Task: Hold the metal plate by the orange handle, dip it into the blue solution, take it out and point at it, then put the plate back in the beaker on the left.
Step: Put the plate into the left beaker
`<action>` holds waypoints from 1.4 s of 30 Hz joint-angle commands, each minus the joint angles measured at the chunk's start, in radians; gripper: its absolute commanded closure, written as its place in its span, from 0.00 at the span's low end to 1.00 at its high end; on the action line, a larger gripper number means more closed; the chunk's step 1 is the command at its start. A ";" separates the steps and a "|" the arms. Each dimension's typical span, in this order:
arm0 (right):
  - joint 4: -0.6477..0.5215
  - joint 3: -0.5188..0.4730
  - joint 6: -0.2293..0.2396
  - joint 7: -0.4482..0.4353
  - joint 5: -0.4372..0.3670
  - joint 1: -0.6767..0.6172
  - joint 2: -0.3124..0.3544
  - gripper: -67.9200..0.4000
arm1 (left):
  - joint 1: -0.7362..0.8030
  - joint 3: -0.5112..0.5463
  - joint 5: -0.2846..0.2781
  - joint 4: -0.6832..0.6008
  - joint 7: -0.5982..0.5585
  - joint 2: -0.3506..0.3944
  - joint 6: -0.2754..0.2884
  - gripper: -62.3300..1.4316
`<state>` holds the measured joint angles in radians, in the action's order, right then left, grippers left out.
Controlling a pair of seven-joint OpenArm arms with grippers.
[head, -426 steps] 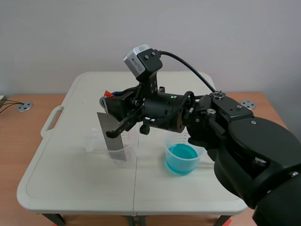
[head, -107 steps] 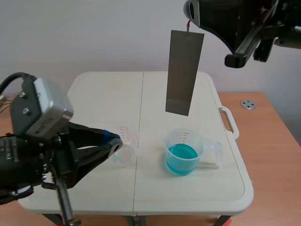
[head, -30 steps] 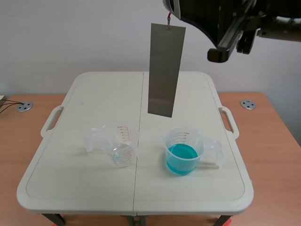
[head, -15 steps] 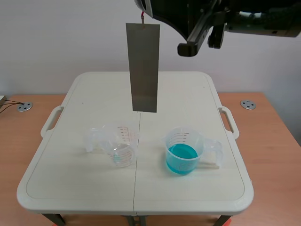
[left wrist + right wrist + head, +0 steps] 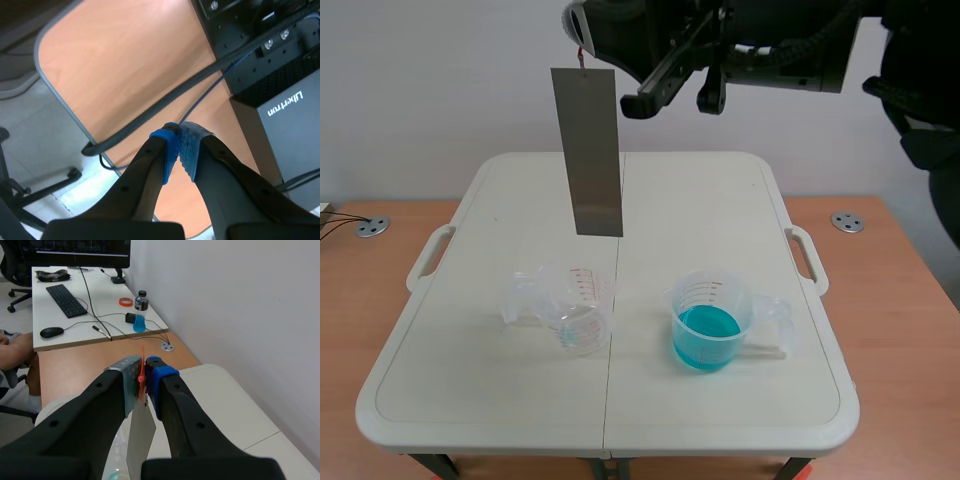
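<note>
Leftward goes the metal plate (image 5: pixel 587 150); my right gripper (image 5: pixel 580 28) hangs it high above the tabletop (image 5: pixel 720 200), nearer the empty beaker (image 5: pixel 572 305) than the blue solution (image 5: pixel 706 330); left wrist view: my left gripper (image 5: pixel 181 145) is closed on nothing, pads touching; right wrist view: my right gripper is clamped on the orange handle (image 5: pixel 142 372), plate dangling beneath.

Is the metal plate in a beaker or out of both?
Out: the metal plate hangs upright from the right tool, well above the left beaker.
</note>
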<state>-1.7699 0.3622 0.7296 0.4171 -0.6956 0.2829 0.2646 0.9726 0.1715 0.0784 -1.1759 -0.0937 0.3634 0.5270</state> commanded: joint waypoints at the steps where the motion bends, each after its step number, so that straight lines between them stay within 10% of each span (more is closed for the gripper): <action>1: 0.008 0.010 -0.003 -0.015 -0.001 0.031 -0.011 0.98 | 0.012 0.006 -0.006 -0.008 -0.006 0.000 0.006 0.95; 42: 0.208 0.156 -0.003 -0.011 0.151 0.096 -0.160 0.98 | 0.005 0.006 -0.006 0.003 0.009 0.000 0.006 0.95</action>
<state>-1.5547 0.5259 0.7258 0.4206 -0.5335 0.3511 0.1108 0.9668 0.1715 0.0784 -1.1690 -0.0795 0.3634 0.5270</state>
